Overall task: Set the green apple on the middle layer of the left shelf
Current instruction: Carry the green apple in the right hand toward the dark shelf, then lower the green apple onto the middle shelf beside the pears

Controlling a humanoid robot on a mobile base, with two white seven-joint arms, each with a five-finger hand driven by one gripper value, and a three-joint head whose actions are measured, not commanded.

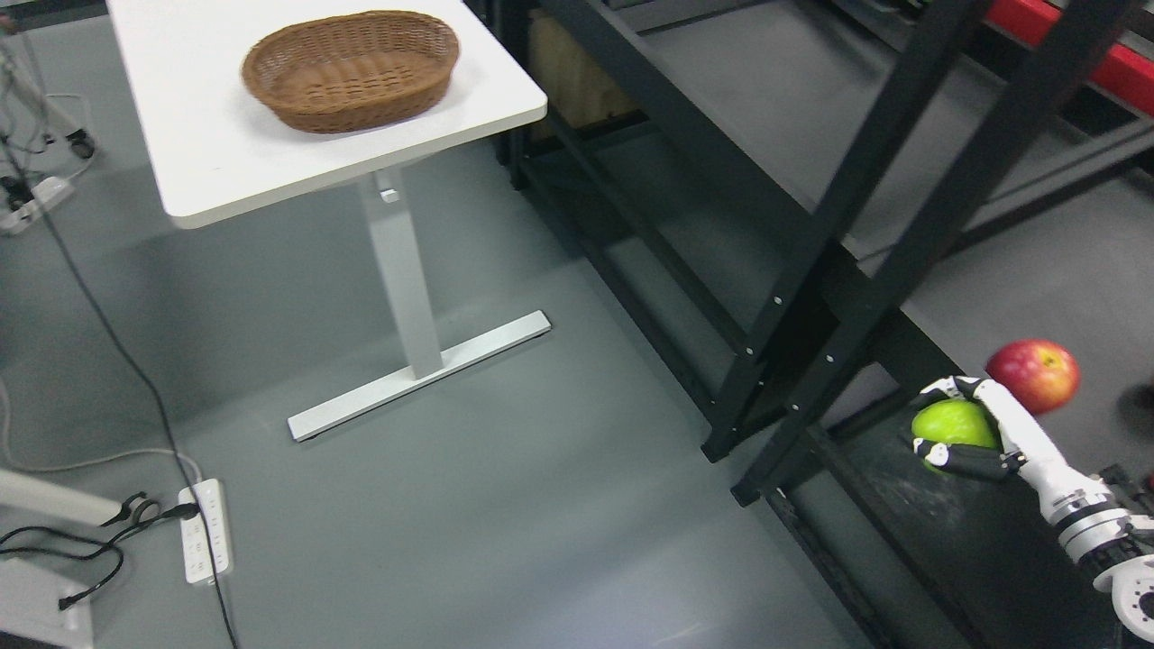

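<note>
My right hand (965, 433) is wrapped around the green apple (953, 424), fingers curled over its top and under its bottom, holding it over the dark shelf board (902, 532) at the lower right. A red apple (1033, 374) sits just beside my hand, up and to the right. A wicker basket (351, 69) rests on the white table (207, 135), well apart.

Right hand (969, 431) curled, grasping

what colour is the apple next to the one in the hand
Red, with a yellowish patch; the apple shows clearly in the head view.
</note>
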